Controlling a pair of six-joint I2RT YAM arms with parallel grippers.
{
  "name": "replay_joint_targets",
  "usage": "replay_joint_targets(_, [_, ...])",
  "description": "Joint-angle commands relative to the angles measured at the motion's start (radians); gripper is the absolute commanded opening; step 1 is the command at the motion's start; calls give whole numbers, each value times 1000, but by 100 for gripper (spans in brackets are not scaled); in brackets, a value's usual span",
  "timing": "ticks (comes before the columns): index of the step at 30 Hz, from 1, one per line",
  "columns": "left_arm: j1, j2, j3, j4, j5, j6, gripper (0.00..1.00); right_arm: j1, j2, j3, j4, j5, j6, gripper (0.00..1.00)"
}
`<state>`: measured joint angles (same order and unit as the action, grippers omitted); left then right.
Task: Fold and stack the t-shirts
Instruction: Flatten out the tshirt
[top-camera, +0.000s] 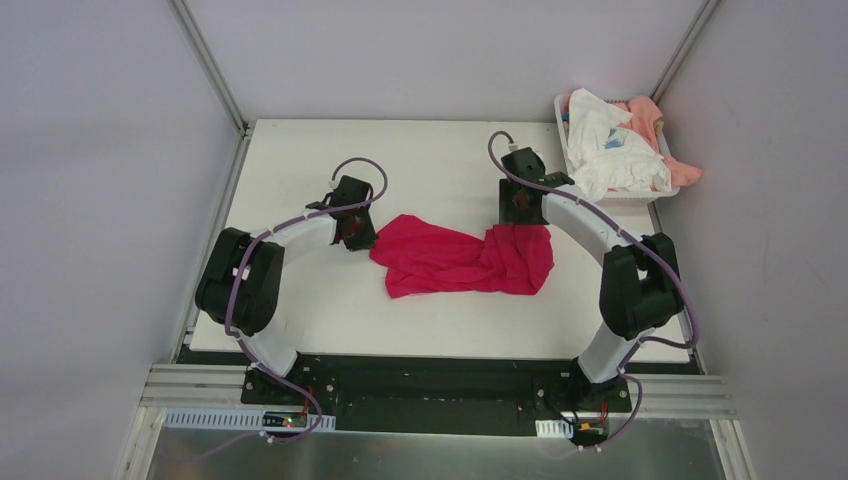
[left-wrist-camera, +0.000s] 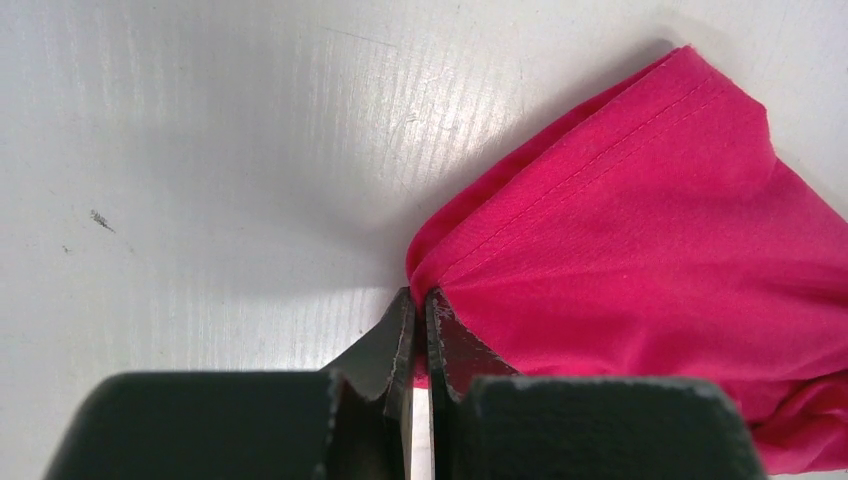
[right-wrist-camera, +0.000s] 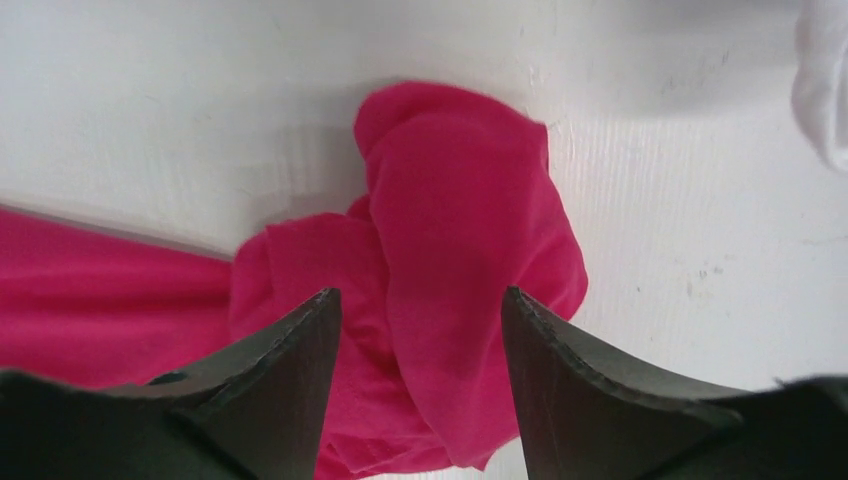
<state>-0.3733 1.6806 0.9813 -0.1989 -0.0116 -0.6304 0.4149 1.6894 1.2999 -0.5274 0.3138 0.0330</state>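
A magenta-red t-shirt (top-camera: 460, 258) lies crumpled on the white table (top-camera: 420, 170), stretched left to right between my two grippers. My left gripper (top-camera: 358, 236) is shut on the shirt's left hemmed edge (left-wrist-camera: 560, 200); its jaws pinch a fold of cloth at the tips (left-wrist-camera: 420, 300). My right gripper (top-camera: 520, 205) is open above the bunched right end of the shirt (right-wrist-camera: 460, 250), one finger (right-wrist-camera: 290, 350) on each side of the folds, holding nothing. White t-shirts (top-camera: 612, 150) and a peach-pink one (top-camera: 650, 118) sit piled in the basket.
A white plastic basket (top-camera: 600, 195) stands at the table's far right corner. A bit of white cloth (right-wrist-camera: 825, 80) shows at the right wrist view's upper right. Grey enclosure walls and metal posts surround the table.
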Motion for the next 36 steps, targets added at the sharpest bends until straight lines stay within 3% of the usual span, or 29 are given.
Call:
replay_joint_targets(1, [-6, -55, -18, -16, -39, 14, 0, 0, 37, 24, -117, 50, 31, 62])
replay_joint_targets(8, [-6, -57, -22, -16, -48, 18, 0, -7, 93, 21, -119, 73, 78, 53])
replay_joint_targets(13, [-6, -75, -25, -17, -75, 27, 0, -28, 89, 9, -105, 164, 123, 25])
replay_joint_targets(15, [-6, -93, -26, -18, -95, 34, 0, -40, 66, -1, -91, 169, 142, 2])
replay_joint_targets(16, [-6, -104, -24, -17, -107, 37, 0, -44, 40, -12, -76, 181, 156, 0])
replay_joint_targets(22, [-5, -237, 45, -46, -175, 69, 0, -52, -219, -100, 48, 188, 158, 0])
replay_joint_targets(29, [-5, -563, 135, -73, -324, 127, 0, -59, -613, -120, 159, 136, 128, 0])
replay_joint_targets(36, [-5, -836, 305, -138, -349, 187, 0, -59, -863, 6, 145, -71, 106, 0])
